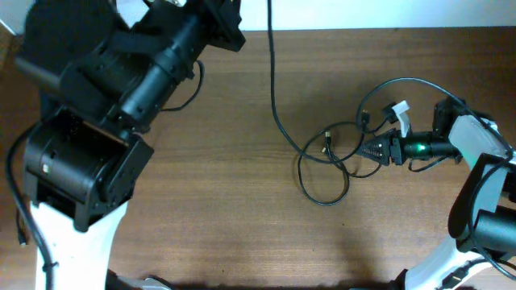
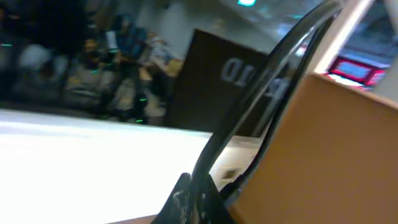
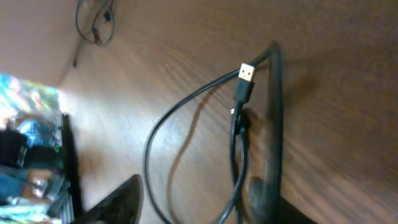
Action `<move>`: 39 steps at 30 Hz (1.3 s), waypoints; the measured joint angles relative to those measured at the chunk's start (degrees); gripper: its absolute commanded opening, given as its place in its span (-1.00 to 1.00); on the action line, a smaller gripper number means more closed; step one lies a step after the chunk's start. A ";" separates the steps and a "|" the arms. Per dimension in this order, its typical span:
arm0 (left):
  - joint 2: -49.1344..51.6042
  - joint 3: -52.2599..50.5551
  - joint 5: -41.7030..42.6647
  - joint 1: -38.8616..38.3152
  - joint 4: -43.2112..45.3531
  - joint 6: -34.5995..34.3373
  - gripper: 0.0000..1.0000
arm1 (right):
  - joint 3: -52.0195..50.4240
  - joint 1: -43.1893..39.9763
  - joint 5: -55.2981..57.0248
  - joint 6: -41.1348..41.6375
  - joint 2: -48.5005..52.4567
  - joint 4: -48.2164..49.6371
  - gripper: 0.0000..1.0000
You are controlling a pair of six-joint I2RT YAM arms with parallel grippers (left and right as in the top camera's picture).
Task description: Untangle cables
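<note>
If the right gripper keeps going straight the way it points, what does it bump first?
Probably the cables. Their tangle lies just ahead of the open right gripper, and one strand runs between its jaws. Its height above the table is unclear, so it might pass over them.

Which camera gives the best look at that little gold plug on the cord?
The right wrist view: the plug is close and sharp there. Overhead, it is likely just a tiny speck. The left wrist view misses it.

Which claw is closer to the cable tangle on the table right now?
Right. The right claw is at the edge of the cable tangle; the left claw is far off on the opposite side.
</note>
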 measured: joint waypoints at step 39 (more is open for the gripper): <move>35.76 0.00 -23.43 28.39 9.75 13.38 -1.00 | 0.00 -5.73 0.66 3.91 0.00 -2.86 0.98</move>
